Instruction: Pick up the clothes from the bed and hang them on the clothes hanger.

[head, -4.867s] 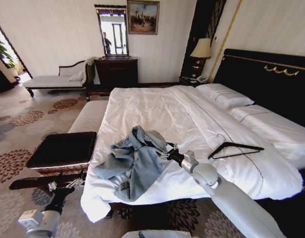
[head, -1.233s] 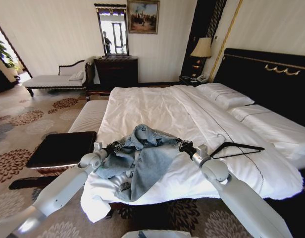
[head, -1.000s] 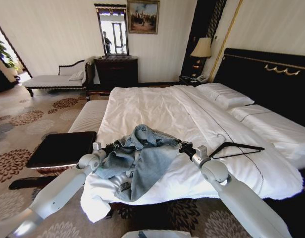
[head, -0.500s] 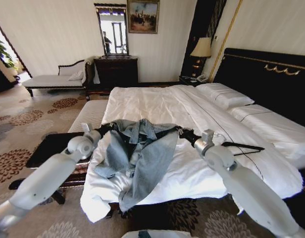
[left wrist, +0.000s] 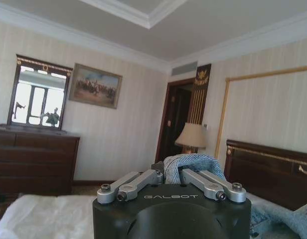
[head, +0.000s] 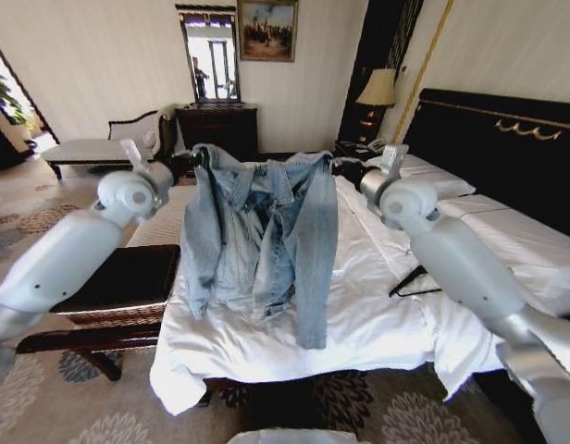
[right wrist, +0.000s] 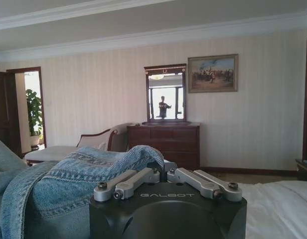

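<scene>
Light-blue denim jacket (head: 259,236) held up in the air above the bed (head: 359,277), spread wide and hanging open-fronted, sleeves dangling down toward the white sheets. Left tool (head: 198,157) clamped on one shoulder of the jacket, right tool (head: 340,165) clamped on the other, both raised level with each other. Denim bunched between the fingers (left wrist: 131,183) in the left wrist view, and likewise over the fingers (right wrist: 128,183) in the right wrist view. Black clothes hanger (head: 410,277) lying on the bed, partly hidden behind the right arm, apart from the jacket.
</scene>
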You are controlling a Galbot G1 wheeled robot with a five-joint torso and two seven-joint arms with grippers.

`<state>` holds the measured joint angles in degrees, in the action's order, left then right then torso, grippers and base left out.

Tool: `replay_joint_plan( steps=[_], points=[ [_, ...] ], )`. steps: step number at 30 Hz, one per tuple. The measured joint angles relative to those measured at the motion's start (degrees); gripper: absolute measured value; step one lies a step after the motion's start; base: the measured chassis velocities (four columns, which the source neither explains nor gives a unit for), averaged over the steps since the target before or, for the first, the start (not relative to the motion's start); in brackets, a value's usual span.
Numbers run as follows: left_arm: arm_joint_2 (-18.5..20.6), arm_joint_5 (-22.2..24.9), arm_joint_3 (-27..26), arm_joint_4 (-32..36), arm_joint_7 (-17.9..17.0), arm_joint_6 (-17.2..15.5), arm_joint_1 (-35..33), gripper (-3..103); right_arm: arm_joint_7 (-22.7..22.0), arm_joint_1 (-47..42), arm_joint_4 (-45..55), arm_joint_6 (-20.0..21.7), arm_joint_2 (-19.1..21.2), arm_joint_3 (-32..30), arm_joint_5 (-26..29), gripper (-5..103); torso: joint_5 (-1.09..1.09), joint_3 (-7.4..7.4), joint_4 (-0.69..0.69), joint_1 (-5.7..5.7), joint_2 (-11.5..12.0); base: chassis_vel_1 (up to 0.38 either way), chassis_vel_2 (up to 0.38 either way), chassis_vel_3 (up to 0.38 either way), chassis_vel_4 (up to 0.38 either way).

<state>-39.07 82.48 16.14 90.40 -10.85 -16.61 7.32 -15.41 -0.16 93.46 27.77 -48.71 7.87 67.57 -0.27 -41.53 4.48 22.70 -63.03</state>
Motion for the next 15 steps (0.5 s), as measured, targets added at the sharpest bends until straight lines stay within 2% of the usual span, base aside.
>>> replay_joint_plan(
  steps=[3,5,7,11,15],
  points=[
    [-2.99,2.10,3.84,-4.98,-1.18,-0.24,8.54,4,0.14,7.86,-7.03,-0.32,-1.79,3.98,-0.28,2,0.02,0.00,0.04,0.00,0.00,0.000,0.000,0.000,0.000],
    [-3.33,2.33,4.25,-5.68,-1.23,-0.24,9.50,4,0.19,8.67,-7.79,-0.43,-2.05,4.42,-0.45,2,0.01,0.00,0.05,-0.01,0.00,0.000,0.000,0.000,0.000],
    [-5.43,4.32,6.83,-9.70,-1.68,-0.28,15.52,4,0.42,14.03,-13.03,-1.08,-4.30,7.00,-1.28,2,0.04,0.00,0.05,0.00,0.00,0.000,0.000,0.000,0.000],
    [-6.63,4.78,7.77,-11.42,-3.19,-0.28,18.16,4,1.06,19.30,-19.73,-2.36,-7.29,10.14,-2.60,2,0.00,0.00,0.01,-0.01,-0.01,0.000,0.000,0.000,0.000],
    [-6.82,4.79,7.36,-10.32,-5.21,-0.25,17.94,4,1.27,21.08,-22.00,-2.61,-8.25,11.35,-2.52,2,-0.03,0.00,0.00,-0.01,-0.01,0.000,0.000,0.000,0.000]
  ],
)
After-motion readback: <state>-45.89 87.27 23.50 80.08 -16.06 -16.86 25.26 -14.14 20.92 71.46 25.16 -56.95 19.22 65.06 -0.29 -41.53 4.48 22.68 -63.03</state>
